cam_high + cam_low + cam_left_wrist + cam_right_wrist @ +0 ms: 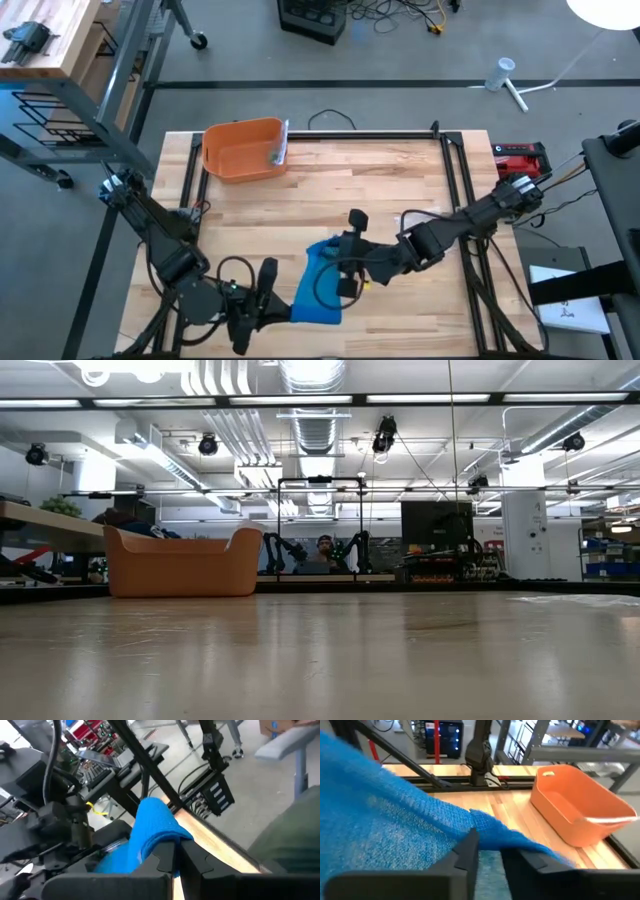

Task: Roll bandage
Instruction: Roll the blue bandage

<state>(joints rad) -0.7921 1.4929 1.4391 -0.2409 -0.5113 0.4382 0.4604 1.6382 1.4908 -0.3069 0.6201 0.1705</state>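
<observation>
Your left gripper is clamped on the blue bandage at lower centre; if the right gripper, jaws narrowly parted around the cloth, lets go, the roll could slacken.

Overhead, table-level and, seemingly, right wrist views share the orange bin.

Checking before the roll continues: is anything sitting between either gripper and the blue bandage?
Nothing visible. The left gripper is shut on the blue bandage, and the right gripper is already at it. The orange bin sits apart.
</observation>
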